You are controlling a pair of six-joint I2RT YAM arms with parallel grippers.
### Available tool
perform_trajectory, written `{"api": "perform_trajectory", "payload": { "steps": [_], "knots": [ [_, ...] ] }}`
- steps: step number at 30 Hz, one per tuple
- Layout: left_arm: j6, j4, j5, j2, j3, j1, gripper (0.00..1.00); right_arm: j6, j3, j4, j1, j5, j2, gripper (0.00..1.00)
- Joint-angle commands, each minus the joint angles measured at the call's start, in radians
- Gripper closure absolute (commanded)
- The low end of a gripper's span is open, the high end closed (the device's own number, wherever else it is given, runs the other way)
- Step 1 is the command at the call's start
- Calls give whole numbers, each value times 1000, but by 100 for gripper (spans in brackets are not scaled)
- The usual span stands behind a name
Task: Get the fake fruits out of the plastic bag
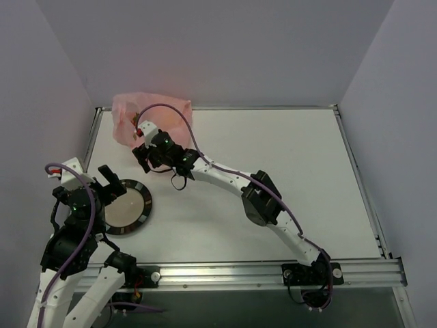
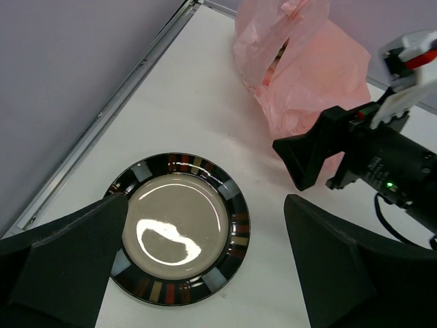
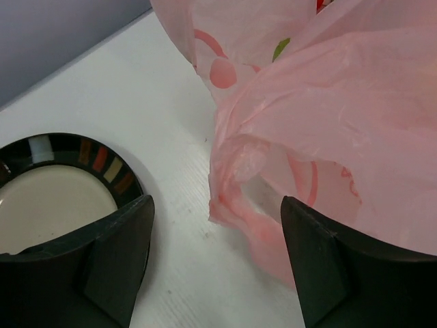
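The pink plastic bag (image 1: pixel 151 117) lies crumpled at the far left of the table, also in the left wrist view (image 2: pixel 300 68) and right wrist view (image 3: pixel 328 116). The fake fruits are hidden inside it; only a bit of red and green (image 3: pixel 321 5) shows through at the top. My right gripper (image 1: pixel 142 154) is open, well above the table at the bag's near edge, its jaws astride the bag's rim (image 3: pixel 217 205). My left gripper (image 1: pixel 109 179) is open and empty above the dark round plate (image 1: pixel 126 206), which also shows in the left wrist view (image 2: pixel 179 229).
The plate is empty and sits near the left front of the table; its rim shows in the right wrist view (image 3: pixel 75 152). A metal rail (image 1: pixel 92 137) runs along the table's left edge, next to the grey wall.
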Motion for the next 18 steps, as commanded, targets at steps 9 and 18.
{"api": "perform_trajectory", "payload": {
  "steps": [9, 18],
  "knots": [
    [-52, 35, 89, 100, 48, 29, 3, -51, 300, -30, -49, 14, 247, 36],
    [-125, 162, 244, 300, 73, 191, 3, 8, -128, 323, -58, -7, -60, 100]
  ]
}}
